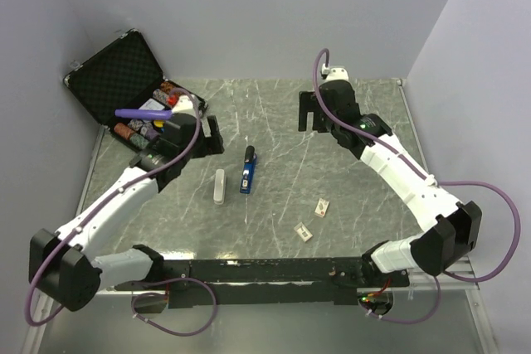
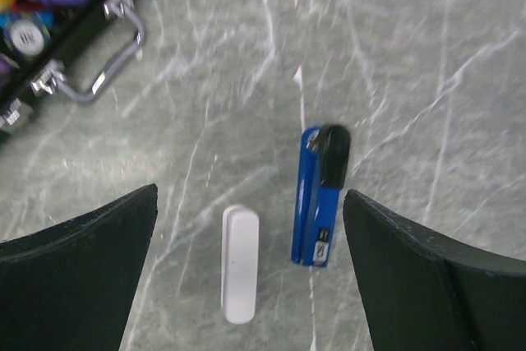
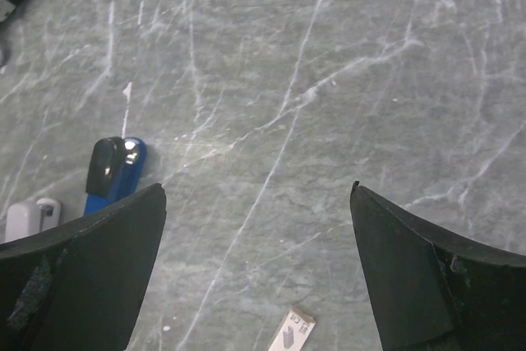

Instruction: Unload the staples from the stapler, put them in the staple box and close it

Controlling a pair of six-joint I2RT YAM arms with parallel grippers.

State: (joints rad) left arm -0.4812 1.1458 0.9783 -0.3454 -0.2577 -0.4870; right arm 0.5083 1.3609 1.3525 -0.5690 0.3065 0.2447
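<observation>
stapler (image 2: 320, 195) lies just beside white bar (image 2: 240, 265) | your left gripper (image 2: 249, 195) above both, jaws apart | your right gripper (image 3: 256, 187) jaws apart, holding nothing

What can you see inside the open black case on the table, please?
A purple bar and small colourful items lie inside the case; the left arm covers the rest.

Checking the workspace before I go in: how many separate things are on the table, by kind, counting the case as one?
blue stapler: 1
white-grey bar: 1
small paper tags: 2
open black case: 1
Total: 5
</observation>
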